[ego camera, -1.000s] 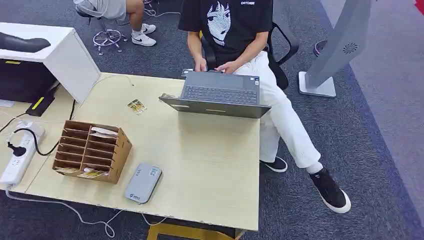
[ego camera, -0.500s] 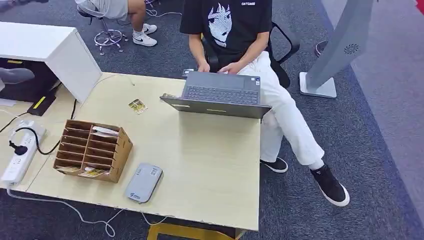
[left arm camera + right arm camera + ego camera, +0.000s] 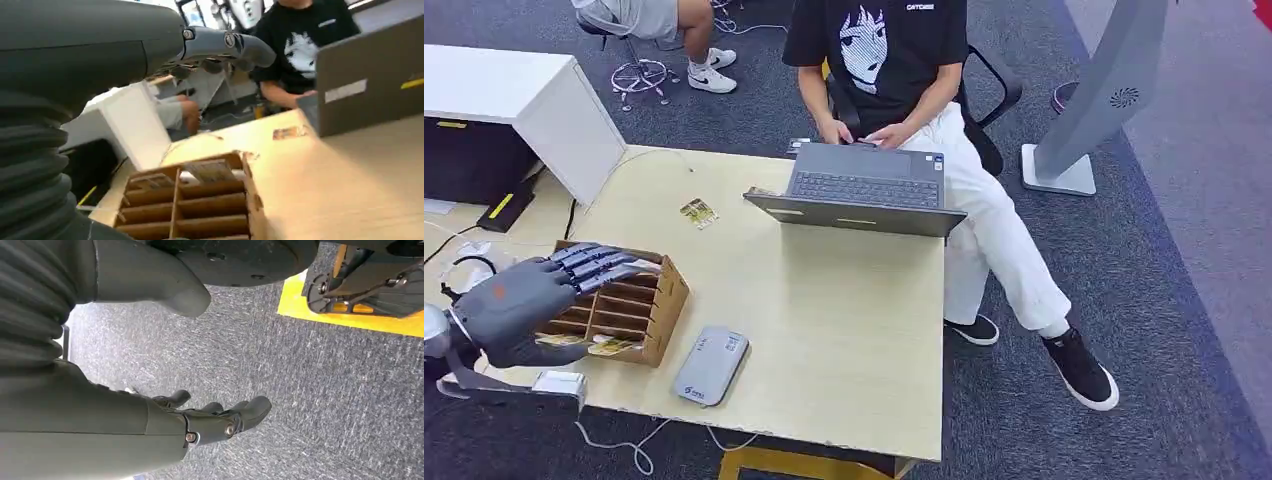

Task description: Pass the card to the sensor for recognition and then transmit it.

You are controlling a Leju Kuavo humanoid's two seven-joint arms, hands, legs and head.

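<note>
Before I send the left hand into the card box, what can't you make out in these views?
- Left hand, head view: it covers the near-left slots of the card box, so what they hold is hidden.
- Cards in the box, left wrist view: blurred, print unreadable.
- Loose card on the table, head view: too small to read.
- Sensor, head view: label too small to read.
- Right hand, right wrist view: hangs over carpet, away from the table.

left hand (image 3: 519,300) hiding part of cardboard organizer (image 3: 629,310), person's head cropped
</note>
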